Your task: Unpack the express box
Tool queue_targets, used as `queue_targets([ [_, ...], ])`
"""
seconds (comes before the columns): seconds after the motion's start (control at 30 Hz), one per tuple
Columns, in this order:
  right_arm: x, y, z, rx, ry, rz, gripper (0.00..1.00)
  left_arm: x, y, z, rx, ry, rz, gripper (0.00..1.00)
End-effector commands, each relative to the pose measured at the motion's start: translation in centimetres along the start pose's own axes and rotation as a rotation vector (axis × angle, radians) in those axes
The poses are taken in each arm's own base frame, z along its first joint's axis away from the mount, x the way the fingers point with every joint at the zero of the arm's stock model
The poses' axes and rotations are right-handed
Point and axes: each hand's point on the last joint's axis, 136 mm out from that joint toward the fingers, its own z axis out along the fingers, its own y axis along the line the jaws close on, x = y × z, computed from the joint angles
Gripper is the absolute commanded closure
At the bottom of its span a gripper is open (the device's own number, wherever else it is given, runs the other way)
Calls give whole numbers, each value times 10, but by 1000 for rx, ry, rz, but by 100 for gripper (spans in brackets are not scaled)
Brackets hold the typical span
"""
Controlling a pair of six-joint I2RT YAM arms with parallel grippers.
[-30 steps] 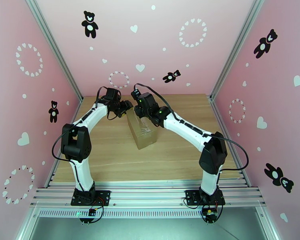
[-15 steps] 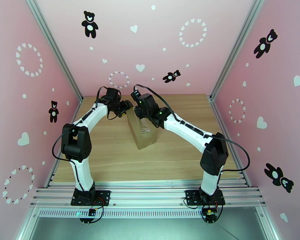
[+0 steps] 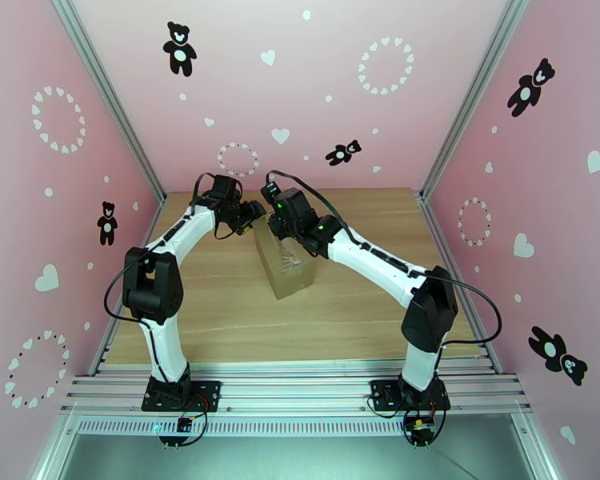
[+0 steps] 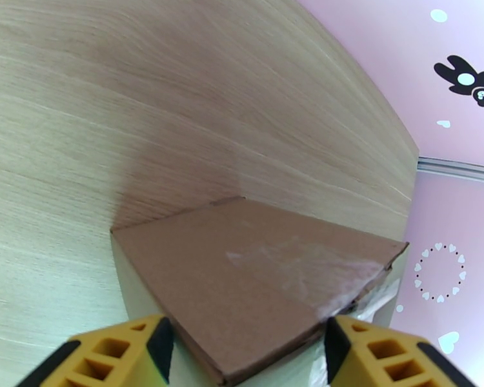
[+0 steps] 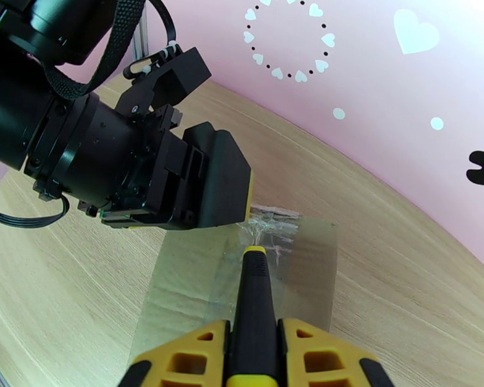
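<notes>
The left tool (image 4: 248,353) clasps the far end of the box (image 3: 288,267), a finger against each side, seemingly to steady it for cutting. The box stands in the middle of the bench (image 3: 220,314), between the arms, not yet opened. The right tool (image 5: 255,346) is clenched on a knife (image 5: 253,291), whose tip meets the crumpled tape (image 5: 271,227) on the top seam. The blade itself is lost in the tape's glare, and what the box contains is hidden.
</notes>
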Motion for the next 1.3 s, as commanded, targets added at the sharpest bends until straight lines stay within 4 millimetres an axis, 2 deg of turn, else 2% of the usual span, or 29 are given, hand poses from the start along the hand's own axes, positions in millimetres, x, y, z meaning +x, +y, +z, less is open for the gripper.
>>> queue_targets([
  [0.0, 32, 9, -9, -27, 117, -31, 100, 4, 27, 7, -117, 22, 27, 32],
  [0.2, 32, 12, -8, -39, 120, -27, 100, -10, 0, -6, -56, 2, 176, 30],
  [0.37, 32, 12, -8, -41, 120, -20, 100, -15, -17, -8, -3, 13, 270, 29],
  [0.6, 33, 13, -7, -47, 124, -16, 100, -10, -36, -4, 102, 67, 377, 29],
  [0.93, 31, 14, -9, -54, 120, -15, 100, 2, -33, 7, 136, 133, 407, 32],
  [1.27, 32, 18, -8, -81, 126, -16, 100, 15, -4, 22, 59, 188, 362, 35],
])
